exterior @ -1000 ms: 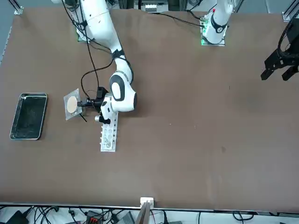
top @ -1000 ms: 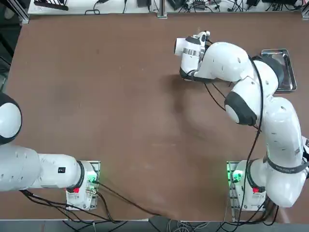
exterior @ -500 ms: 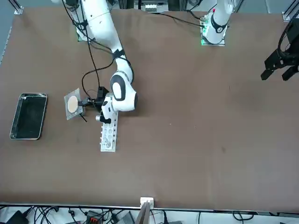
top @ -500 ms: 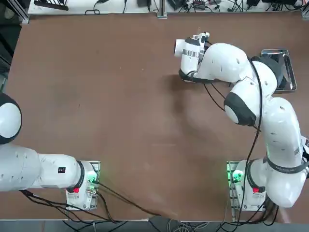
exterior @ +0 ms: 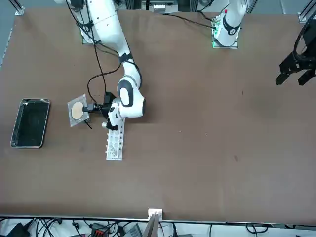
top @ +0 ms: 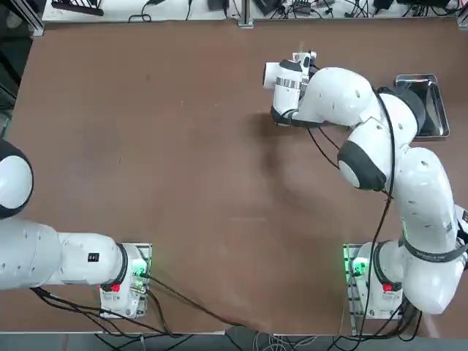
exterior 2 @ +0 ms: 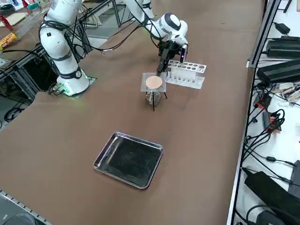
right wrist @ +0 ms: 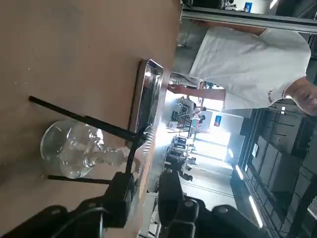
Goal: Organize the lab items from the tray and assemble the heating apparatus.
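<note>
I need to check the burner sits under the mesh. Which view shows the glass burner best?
The right wrist view: the burner is at the left of it, clear between the tripod's legs. The right side view shows it small under the mesh; front hides it beneath the mesh; top hides it behind the arm.

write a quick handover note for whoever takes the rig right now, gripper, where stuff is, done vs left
Right gripper: at the near edge of the mesh, fingers apart in the wrist view, nothing lifted.
Tripod stands on the table between the tray and the white test-tube rack; burner sits under it, mesh lies on top.
Tray looks empty.
Done: all three items out of the tray, apparatus stacked.
Left: probably just back the arm away without nudging the mesh, then check that it sits square.
</note>
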Robot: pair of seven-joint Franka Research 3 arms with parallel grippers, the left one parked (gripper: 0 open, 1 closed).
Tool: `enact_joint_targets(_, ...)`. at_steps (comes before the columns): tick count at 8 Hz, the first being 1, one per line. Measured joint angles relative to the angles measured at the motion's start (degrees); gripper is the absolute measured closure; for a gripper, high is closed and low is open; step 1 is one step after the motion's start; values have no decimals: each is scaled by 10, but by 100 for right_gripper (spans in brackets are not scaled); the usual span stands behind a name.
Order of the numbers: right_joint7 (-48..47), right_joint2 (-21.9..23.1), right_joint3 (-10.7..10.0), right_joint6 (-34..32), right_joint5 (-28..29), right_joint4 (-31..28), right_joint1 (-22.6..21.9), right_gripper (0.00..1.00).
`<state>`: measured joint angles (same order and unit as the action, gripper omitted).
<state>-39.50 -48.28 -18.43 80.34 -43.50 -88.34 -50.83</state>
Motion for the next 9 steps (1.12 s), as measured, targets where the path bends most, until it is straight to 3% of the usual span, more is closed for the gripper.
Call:
enact_joint_targets(1, 0, 0, 0, 0, 0, 0, 0, 60)
enact_joint_targets(3, 0, 0, -1, 0, 0, 0, 2, 27)
enact_joint_targets(4, 0, 0, -2, 0, 0, 0, 3, 26)
enact_joint_targets(5, 0, 0, -3, 0, 0, 0, 4, 15)
enact_joint_targets(7, 0, 0, -3, 0, 0, 0, 4, 4)
enact_joint_targets(9, 0, 0, -3, 0, 0, 0, 5, 1)
